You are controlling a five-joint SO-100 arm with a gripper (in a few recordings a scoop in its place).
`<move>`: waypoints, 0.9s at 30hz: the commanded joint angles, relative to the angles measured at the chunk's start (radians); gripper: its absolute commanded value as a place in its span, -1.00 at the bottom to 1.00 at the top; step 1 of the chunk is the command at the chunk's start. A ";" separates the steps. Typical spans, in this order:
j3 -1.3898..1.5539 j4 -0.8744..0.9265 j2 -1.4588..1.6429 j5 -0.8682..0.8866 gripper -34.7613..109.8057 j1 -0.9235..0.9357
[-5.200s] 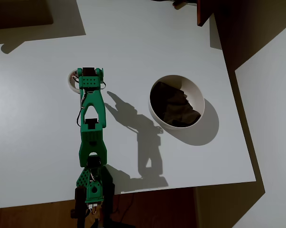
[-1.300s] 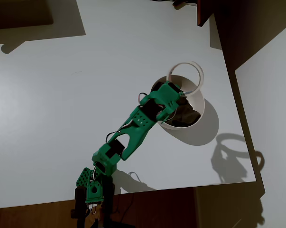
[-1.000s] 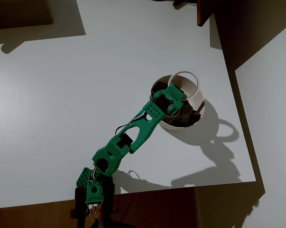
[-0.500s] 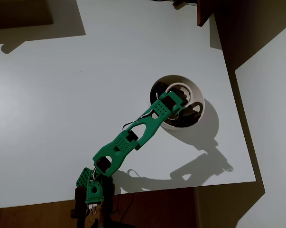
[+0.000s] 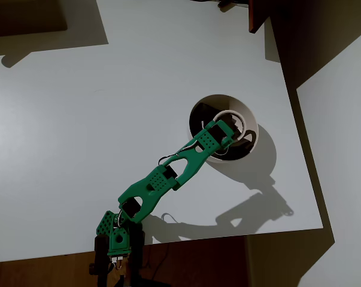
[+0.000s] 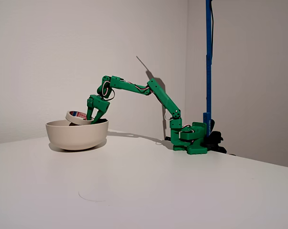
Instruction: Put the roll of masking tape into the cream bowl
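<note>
Overhead view | masking tape (image 5: 230,120) tilted over cream bowl (image 5: 251,143) rim | tool (image 5: 226,128) gripping

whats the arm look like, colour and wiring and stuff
A slim bright green arm of plastic-looking printed segments, with black motor blocks at the joints and thin cables looping along them. Small holes dot one flat segment. The gripper has two short green fingers. The green base stands beside a blue pole.

Off-white roll of masking tape (image 6: 77,117), tilted, pinched between the fingers (image 6: 92,114), half inside cream bowl (image 6: 76,135).
</note>
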 commanded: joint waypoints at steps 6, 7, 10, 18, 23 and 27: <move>-0.044 -0.006 0.069 0.015 -0.27 -0.003; -0.044 -0.011 0.071 0.017 -0.27 -0.003; -0.044 -0.015 0.075 0.025 -0.28 -0.005; -0.046 -0.006 0.084 0.048 -0.63 -0.015; -0.046 -0.029 0.132 0.097 -0.63 -0.025; -0.049 -0.055 0.202 0.117 -0.63 -0.049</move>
